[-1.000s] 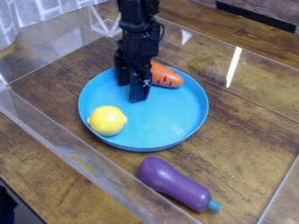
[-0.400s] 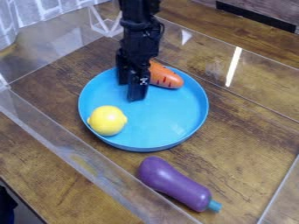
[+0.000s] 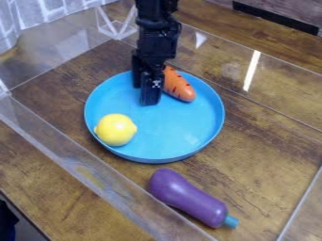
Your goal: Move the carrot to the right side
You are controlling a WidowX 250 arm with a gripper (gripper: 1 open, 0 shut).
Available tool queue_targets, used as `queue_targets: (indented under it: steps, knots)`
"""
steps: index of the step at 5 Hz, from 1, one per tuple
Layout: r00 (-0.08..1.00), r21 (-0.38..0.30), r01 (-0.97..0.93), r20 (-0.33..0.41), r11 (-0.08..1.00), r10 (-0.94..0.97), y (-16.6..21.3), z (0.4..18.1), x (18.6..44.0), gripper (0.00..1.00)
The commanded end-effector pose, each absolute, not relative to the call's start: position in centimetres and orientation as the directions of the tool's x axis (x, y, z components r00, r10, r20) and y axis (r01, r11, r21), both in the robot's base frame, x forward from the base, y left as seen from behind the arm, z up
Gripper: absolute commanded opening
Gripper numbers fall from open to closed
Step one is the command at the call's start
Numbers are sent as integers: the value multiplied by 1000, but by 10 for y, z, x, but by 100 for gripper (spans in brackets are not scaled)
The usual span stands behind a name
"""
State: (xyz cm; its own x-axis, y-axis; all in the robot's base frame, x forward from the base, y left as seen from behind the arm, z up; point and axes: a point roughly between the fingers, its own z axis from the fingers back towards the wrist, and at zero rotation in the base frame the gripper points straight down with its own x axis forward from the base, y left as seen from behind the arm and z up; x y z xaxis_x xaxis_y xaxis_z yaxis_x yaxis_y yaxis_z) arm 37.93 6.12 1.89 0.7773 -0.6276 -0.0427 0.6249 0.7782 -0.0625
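We are holding our gripper (image 3: 151, 90) over the far part of the blue plate (image 3: 189, 129), gripping nothing that we can see. Our fingers are pointing down, and the dark arm (image 3: 156, 14) is reaching in from the far edge of the view, covering part of the plate's far rim.

Moving outward, we are seeing the lemon (image 3: 116, 130) sitting on the near left part of the plate, close to its rim and apart from our fingers. Past the near rim, the eggplant (image 3: 189, 196) is lying off the plate on the wooden table (image 3: 259, 141), its green end pointing toward the near right. A pale, see-through strip (image 3: 75, 151) is running diagonally along the left and near side, passing between the lemon's side of the plate and the near left corner, and the eggplant is lying against or over its line; we cannot tell which. To the right of the plate, bare wood is showing.

The carrot (image 3: 178, 88) is resting at the far right part of the plate, just right of our gripper. It is slanting, one end up by our fingers and the other toward the right rim. Our fingers are standing right beside it, and we cannot tell whether they are touching it.
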Motion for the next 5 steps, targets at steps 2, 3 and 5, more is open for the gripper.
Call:
queue_targets:
  steps: [2, 3, 5]
  knots:
    - [742, -78, 665, -50, 743, -669, 65, 27, 380, 100]
    - [761, -74, 643, -50, 762, -647, 64, 23, 384, 100]
    - [762, -68, 643, -49, 763, -646, 57, 17, 387, 0]
